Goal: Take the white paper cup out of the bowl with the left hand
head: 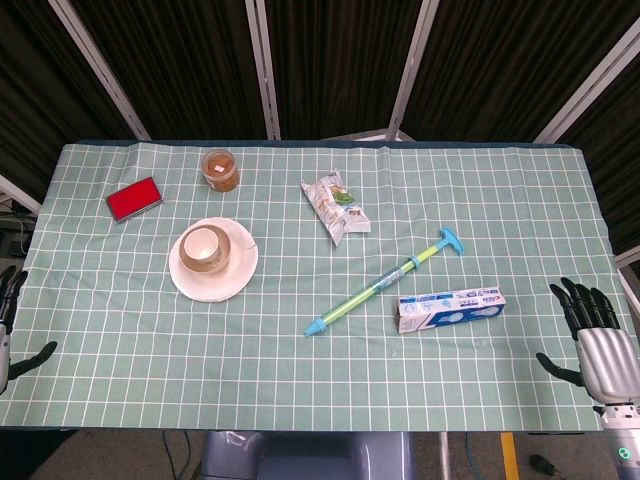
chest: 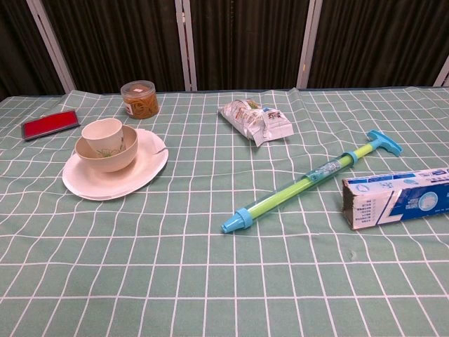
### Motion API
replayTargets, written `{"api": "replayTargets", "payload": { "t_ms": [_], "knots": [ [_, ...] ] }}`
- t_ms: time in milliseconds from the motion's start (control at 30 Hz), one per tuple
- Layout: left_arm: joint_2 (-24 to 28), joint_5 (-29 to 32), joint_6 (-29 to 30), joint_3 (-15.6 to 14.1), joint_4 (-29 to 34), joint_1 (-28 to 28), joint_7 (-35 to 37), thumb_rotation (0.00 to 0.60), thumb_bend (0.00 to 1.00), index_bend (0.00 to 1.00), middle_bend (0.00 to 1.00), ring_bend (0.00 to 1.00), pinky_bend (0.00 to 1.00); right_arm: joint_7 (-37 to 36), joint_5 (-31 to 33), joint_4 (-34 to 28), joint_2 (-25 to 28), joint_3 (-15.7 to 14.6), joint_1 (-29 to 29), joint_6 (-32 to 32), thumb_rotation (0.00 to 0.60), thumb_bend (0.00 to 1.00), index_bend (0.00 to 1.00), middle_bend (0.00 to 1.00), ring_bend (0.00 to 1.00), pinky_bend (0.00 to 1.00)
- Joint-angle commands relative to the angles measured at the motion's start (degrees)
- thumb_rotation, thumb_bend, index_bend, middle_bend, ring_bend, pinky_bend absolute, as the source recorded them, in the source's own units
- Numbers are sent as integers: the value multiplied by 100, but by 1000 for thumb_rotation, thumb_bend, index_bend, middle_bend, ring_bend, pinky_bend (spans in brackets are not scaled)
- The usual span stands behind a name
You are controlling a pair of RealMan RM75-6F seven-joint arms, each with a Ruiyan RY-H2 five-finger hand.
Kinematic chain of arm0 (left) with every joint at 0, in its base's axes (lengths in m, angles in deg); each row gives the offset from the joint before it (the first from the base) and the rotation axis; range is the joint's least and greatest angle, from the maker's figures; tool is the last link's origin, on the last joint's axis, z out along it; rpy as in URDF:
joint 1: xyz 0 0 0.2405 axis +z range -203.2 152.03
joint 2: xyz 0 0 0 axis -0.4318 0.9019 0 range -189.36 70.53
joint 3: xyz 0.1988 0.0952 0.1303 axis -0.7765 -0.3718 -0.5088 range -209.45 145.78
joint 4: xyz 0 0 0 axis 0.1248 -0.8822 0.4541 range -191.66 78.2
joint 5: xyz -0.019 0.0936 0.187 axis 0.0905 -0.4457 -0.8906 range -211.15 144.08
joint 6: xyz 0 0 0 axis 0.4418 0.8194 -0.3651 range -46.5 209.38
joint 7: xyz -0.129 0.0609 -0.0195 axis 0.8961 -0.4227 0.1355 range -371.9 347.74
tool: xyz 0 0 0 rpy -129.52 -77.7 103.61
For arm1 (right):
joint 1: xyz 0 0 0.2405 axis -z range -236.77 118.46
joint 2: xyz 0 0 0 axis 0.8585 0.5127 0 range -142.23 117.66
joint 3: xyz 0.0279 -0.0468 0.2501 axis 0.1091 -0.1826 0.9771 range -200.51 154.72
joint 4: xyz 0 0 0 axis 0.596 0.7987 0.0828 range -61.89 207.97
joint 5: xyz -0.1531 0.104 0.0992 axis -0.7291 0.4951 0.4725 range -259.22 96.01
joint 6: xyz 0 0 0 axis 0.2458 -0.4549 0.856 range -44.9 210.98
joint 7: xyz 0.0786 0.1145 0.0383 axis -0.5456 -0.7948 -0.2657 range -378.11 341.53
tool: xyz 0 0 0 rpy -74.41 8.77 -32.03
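A white paper cup (head: 204, 243) (chest: 101, 131) stands upright inside a cream bowl (head: 210, 262) (chest: 112, 156), which sits on a white plate (head: 212, 282) (chest: 140, 172) on the left half of the table. My left hand (head: 12, 318) shows only at the left edge of the head view, well left of and nearer than the plate, fingers apart and holding nothing. My right hand (head: 596, 338) hangs off the near right corner of the table, fingers spread and empty. Neither hand appears in the chest view.
A red flat case (head: 135, 198) and a jar of rubber bands (head: 220, 169) lie behind the plate. A snack packet (head: 336, 206), a green-blue pump toy (head: 385, 283) and a toothpaste box (head: 449, 308) occupy the middle and right of the green checked cloth.
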Motion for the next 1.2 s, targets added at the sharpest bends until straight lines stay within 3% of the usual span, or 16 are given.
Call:
{"api": "replayTargets", "payload": {
  "t_ms": [33, 400, 600, 733, 867, 967, 1200],
  "knots": [
    [-4, 5, -10, 0, -5, -4, -1, 600, 12, 0, 0, 0, 0, -5, 4, -3, 3, 1, 1, 1, 600, 92, 10, 0, 0, 0],
    [-27, 31, -117, 1, -31, -59, 26, 600, 13, 0, 0, 0, 0, -34, 7, -24, 12, 8, -5, 7, 600, 92, 10, 0, 0, 0],
    [-47, 147, -517, 129, -1, -339, 129, 600, 34, 4, 0, 0, 0, -25, 90, -20, 6, 33, -29, 79, 600, 91, 11, 0, 0, 0],
    [-170, 258, -911, 338, -1, -728, -180, 600, 144, 175, 0, 0, 0, -71, 52, -34, 18, 40, -29, 40, 600, 92, 11, 0, 0, 0],
    [-478, 431, -1242, 626, -164, -1170, -599, 600, 182, 348, 0, 0, 0, -113, 43, -12, 25, 33, -35, 57, 600, 91, 11, 0, 0, 0],
    [-794, 739, -1591, 880, -416, -1556, -868, 600, 185, 404, 0, 0, 0, -166, 30, -6, 36, 31, -37, 54, 600, 92, 11, 0, 0, 0],
    [-1401, 1579, -2543, 1263, -1109, -2391, -1396, 600, 210, 425, 0, 0, 0, -326, 70, 4, 82, 61, -35, 45, 600, 92, 11, 0, 0, 0]
  ]
}}
